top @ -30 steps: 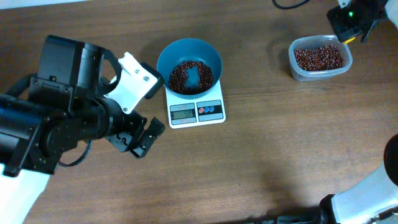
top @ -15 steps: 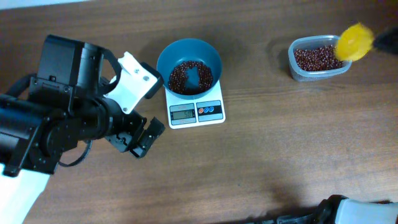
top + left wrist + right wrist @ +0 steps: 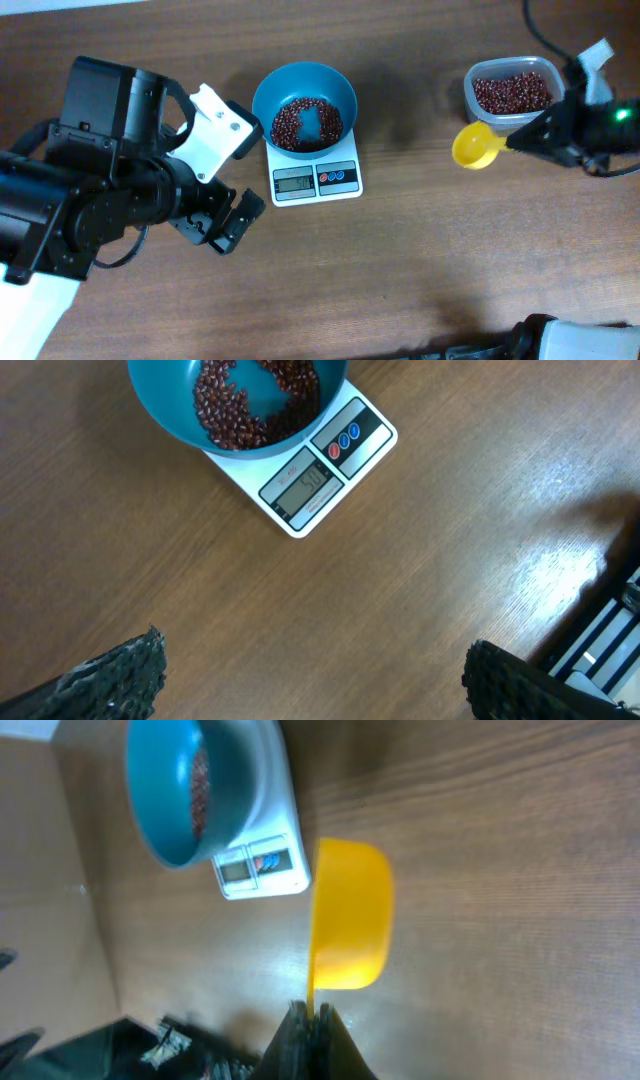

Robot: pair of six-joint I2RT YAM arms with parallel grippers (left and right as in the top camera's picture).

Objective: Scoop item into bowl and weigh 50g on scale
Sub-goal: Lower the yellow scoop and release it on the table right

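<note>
Most of the work looks done. The teal bowl point(image 3: 304, 105) sits on the white scale point(image 3: 316, 180) toward the far edge of the surface, about midway along it. A layer of red-brown beans point(image 3: 290, 125) covers much of the bowl's bottom, with one bare patch at the centre. In the left wrist view the scale's display point(image 3: 313, 485) is lit and seems to read close to fifty, though the digits are too small to be certain.

The right hand point(image 3: 532, 138) is clamped on the handle of a yellow scoop point(image 3: 477, 146). The scoop is held above the surface just in front of the clear tub point(image 3: 500, 121) of spare beans near the far right corner, well apart from the bowl. Its cup appears empty.

The left hand point(image 3: 228, 222) hangs near the left edge, beside the scale, fingers point(image 3: 110, 680) spread wide and holding nothing.

What is left is probably to confirm the reading, top up or remove a few beans if it is off, and set the scoop down.
</note>
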